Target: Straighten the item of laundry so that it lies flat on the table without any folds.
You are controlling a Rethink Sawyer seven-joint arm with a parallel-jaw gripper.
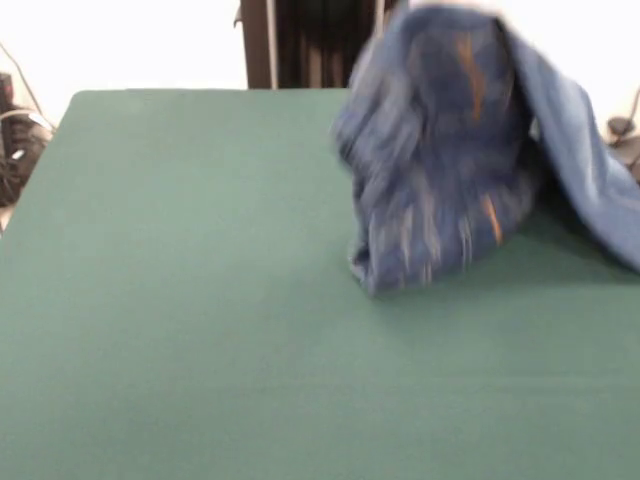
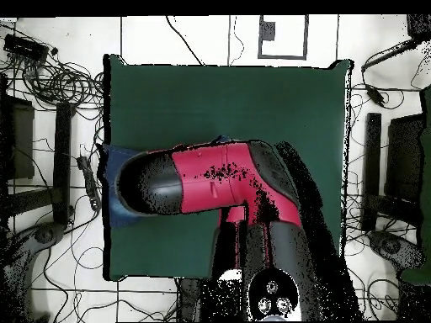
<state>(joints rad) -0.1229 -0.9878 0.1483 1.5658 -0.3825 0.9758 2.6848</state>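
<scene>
The blue denim jeans (image 1: 440,150) hang bunched and raised over the far right part of the green table (image 1: 200,300). Their top reaches the picture's upper edge, their lower end is near or touching the cloth, and one leg trails off to the right. In the overhead view the red and black arm (image 2: 210,181) reaches left across the table (image 2: 252,101). It covers most of the jeans (image 2: 109,160), which show only as blue bits at the table's left edge. The gripper is hidden under the arm there and is above the front picture.
The robot's dark pedestal (image 1: 310,45) stands behind the far edge of the table. Cables and gear lie on the floor beside the table (image 1: 15,140) (image 2: 50,76). Black stands flank the table in the overhead view (image 2: 396,168).
</scene>
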